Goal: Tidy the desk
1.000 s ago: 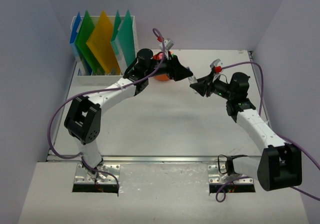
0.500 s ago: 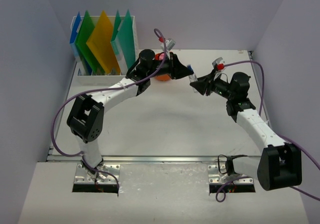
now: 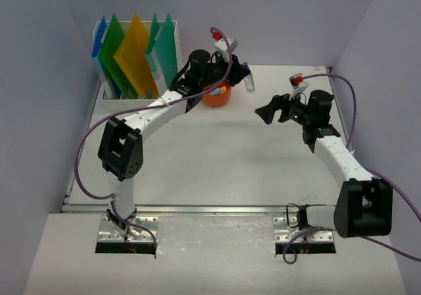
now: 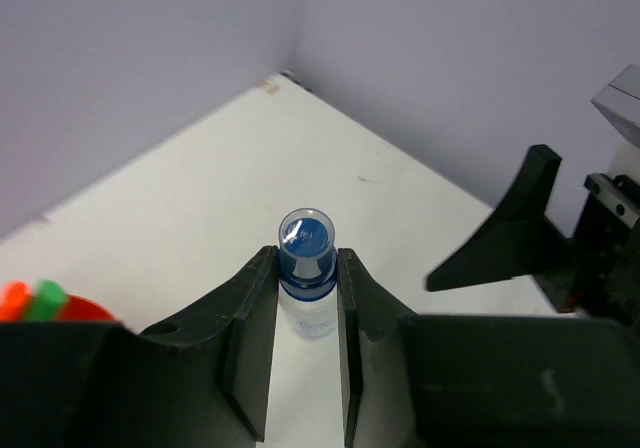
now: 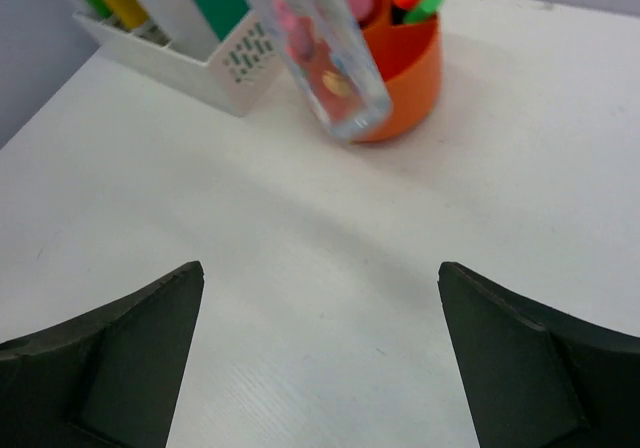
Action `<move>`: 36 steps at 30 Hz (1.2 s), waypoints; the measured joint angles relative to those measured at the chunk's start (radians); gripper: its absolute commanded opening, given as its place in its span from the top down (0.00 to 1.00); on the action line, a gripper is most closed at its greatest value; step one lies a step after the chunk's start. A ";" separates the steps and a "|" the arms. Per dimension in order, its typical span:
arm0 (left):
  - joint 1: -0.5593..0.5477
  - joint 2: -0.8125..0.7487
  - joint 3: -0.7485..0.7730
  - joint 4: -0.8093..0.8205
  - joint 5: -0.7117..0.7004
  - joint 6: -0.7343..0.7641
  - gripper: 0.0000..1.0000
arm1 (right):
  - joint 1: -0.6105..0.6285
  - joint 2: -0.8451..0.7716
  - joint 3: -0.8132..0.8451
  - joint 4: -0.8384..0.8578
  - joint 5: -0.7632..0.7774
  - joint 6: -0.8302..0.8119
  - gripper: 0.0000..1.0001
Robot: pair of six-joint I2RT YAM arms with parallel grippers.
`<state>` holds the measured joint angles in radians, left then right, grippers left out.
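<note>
Got the left gripper clamped on a small blue-capped bottle, cap poking out past the fingers, held up off the bench. Right gripper spread wide apart, gripping nothing, pointed at the bottle just ahead. Orange cup right behind that, rack further left. Bench below both.

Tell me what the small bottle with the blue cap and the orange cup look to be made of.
Bottle: probably clear, glossy plastic; its wall is see-through and catches highlights. Orange cup: likely opaque plastic; the wall is smooth, evenly coloured and slightly shiny.
</note>
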<state>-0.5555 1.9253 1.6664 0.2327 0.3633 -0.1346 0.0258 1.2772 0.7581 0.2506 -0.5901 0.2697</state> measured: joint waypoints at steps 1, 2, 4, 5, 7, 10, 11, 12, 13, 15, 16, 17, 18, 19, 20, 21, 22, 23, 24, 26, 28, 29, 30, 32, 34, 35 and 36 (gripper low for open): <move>0.001 0.017 0.031 -0.003 -0.035 0.054 1.00 | -0.038 0.032 0.022 -0.030 0.003 0.019 0.01; 0.001 0.037 0.063 -0.005 -0.072 0.105 1.00 | -0.079 0.069 0.048 -0.063 0.007 0.041 0.01; 0.001 0.081 0.119 -0.006 -0.142 0.204 1.00 | -0.144 0.132 0.082 -0.113 0.009 0.075 0.01; 0.002 0.102 0.137 -0.004 -0.173 0.245 1.00 | -0.170 0.152 0.089 -0.134 0.011 0.090 0.01; 0.008 0.140 0.148 -0.004 -0.217 0.307 1.00 | -0.199 0.164 0.088 -0.171 0.012 0.106 0.01; 0.022 0.198 0.148 -0.012 -0.254 0.364 1.00 | -0.207 0.162 0.087 -0.189 0.006 0.109 0.01; 0.027 0.218 0.148 -0.017 -0.262 0.377 1.00 | -0.207 0.161 0.087 -0.191 0.003 0.109 0.01; 0.032 0.237 0.148 -0.022 -0.269 0.388 1.00 | -0.207 0.161 0.087 -0.193 -0.001 0.109 0.01; 0.037 0.257 0.148 -0.029 -0.275 0.397 1.00 | -0.207 0.161 0.087 -0.195 -0.005 0.110 0.01; 0.048 0.288 0.148 -0.043 -0.282 0.413 1.00 | -0.207 0.161 0.087 -0.201 -0.015 0.113 0.01; 0.052 0.300 0.148 -0.045 -0.284 0.418 1.00 | -0.207 0.161 0.087 -0.203 -0.017 0.115 0.01; 0.055 0.312 0.148 -0.047 -0.285 0.421 1.00 | -0.208 0.161 0.087 -0.204 -0.019 0.116 0.01; 0.058 0.320 0.148 -0.049 -0.285 0.423 1.00 | -0.208 0.161 0.087 -0.205 -0.022 0.118 0.01; 0.060 0.326 0.148 -0.052 -0.284 0.424 0.98 | -0.209 0.161 0.087 -0.205 -0.025 0.120 0.01; 0.060 0.328 0.148 -0.053 -0.284 0.425 0.95 | -0.209 0.161 0.087 -0.205 -0.026 0.122 0.01; 0.060 0.331 0.148 -0.054 -0.284 0.426 0.85 | -0.210 0.162 0.087 -0.206 -0.028 0.123 0.01; 0.061 0.331 0.148 -0.055 -0.282 0.426 0.74 | -0.211 0.162 0.087 -0.207 -0.031 0.124 0.01; 0.062 0.331 0.148 -0.055 -0.279 0.424 0.64 | -0.211 0.162 0.087 -0.207 -0.034 0.124 0.01; 0.063 0.331 0.148 -0.054 -0.275 0.423 0.54 | -0.212 0.162 0.087 -0.207 -0.036 0.124 0.01; 0.068 0.331 0.148 -0.054 -0.269 0.419 0.35 | -0.213 0.162 0.087 -0.208 -0.041 0.123 0.01; 0.074 0.331 0.148 -0.051 -0.263 0.411 0.27 | -0.213 0.162 0.087 -0.209 -0.043 0.122 0.01; 0.078 0.330 0.148 -0.049 -0.258 0.410 0.23 | -0.213 0.162 0.088 -0.210 -0.044 0.118 0.01; 0.081 0.330 0.148 -0.049 -0.252 0.407 0.21 | -0.213 0.162 0.088 -0.213 -0.045 0.115 0.01; 0.086 0.329 0.158 -0.063 -0.231 0.398 0.15 | -0.213 0.162 0.098 -0.238 -0.047 0.099 0.01; 0.086 0.324 0.184 -0.101 -0.221 0.382 0.09 | -0.213 0.162 0.123 -0.279 -0.046 0.074 0.01; 0.086 0.319 0.205 -0.135 -0.217 0.369 0.03 | -0.213 0.161 0.144 -0.307 -0.045 0.057 0.01; 0.086 0.310 0.225 -0.170 -0.214 0.357 0.00 | -0.213 0.161 0.167 -0.332 -0.044 0.039 0.01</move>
<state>-0.4694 2.2355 1.8917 0.0622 0.1490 0.2224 -0.1875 1.4384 0.9251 -0.0813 -0.6342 0.3088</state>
